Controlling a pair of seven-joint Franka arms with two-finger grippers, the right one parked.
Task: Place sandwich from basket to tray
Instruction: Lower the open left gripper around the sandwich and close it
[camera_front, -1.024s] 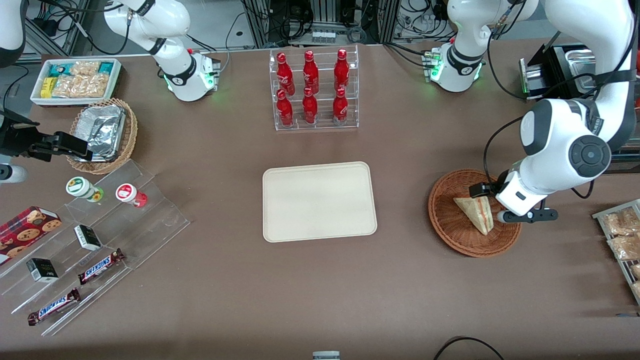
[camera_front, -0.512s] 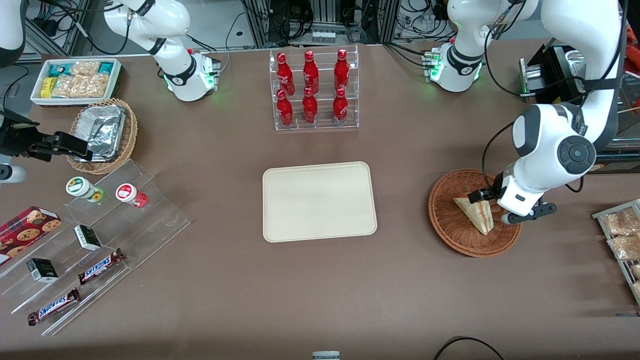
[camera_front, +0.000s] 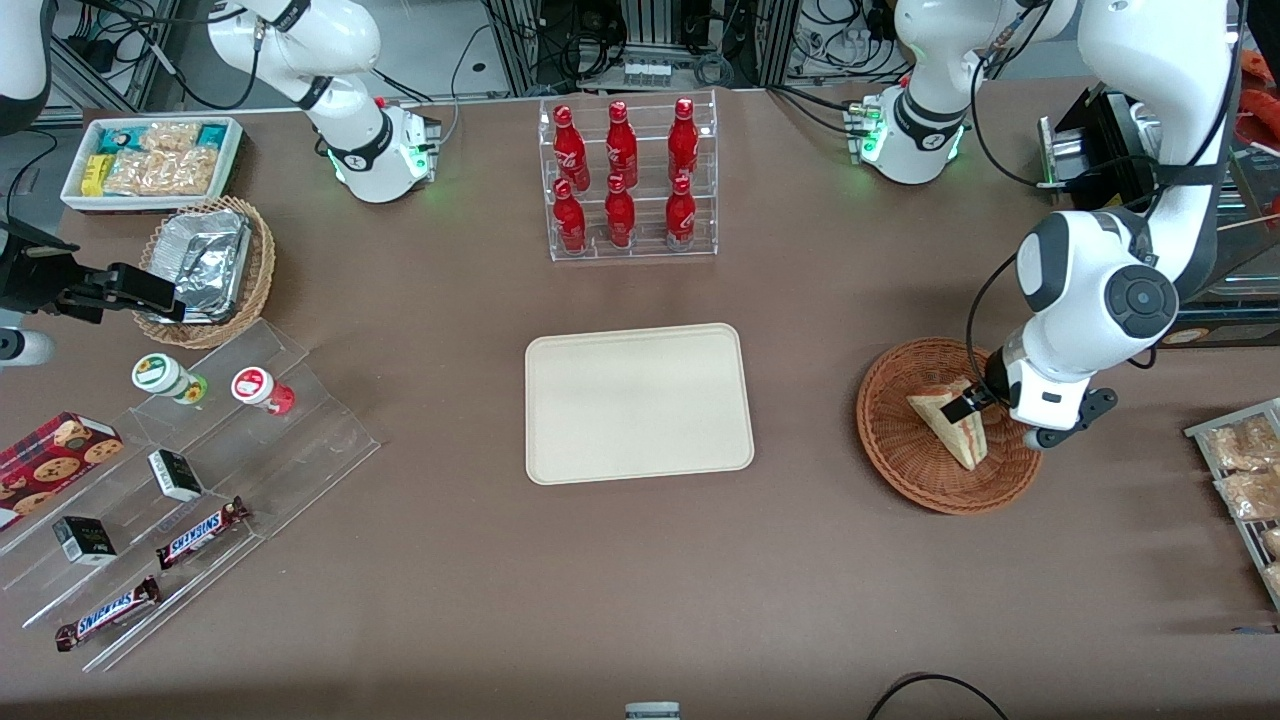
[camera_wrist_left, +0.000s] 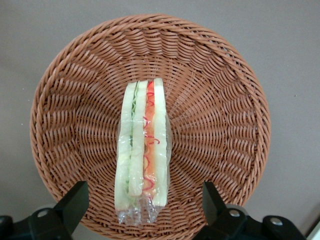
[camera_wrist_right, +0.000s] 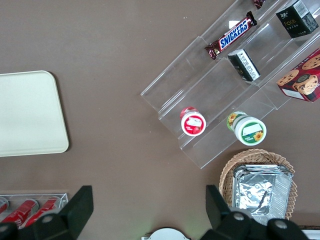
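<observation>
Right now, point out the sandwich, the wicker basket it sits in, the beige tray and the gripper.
sandwich (camera_wrist_left: 142, 150), left wrist view, on its layered cut edge.
basket (camera_front: 895, 445), front view, on bare woven wall.
tray (camera_front: 638, 402), front view, on its bare floor.
gripper (camera_wrist_left: 145, 200), left wrist view, open, midway between fingertips straddling the sandwich.

The left arm reaches down at the right side of the front view, its elbow joint bulging white and grey above the wrist. The gripper (camera_front: 985, 412) points straight down, low over the table. In the wrist view the gripper (camera_wrist_left: 142, 207) has its two dark fingers (camera_wrist_left: 74, 202) spread wide apart, nothing clamped between them.
</observation>
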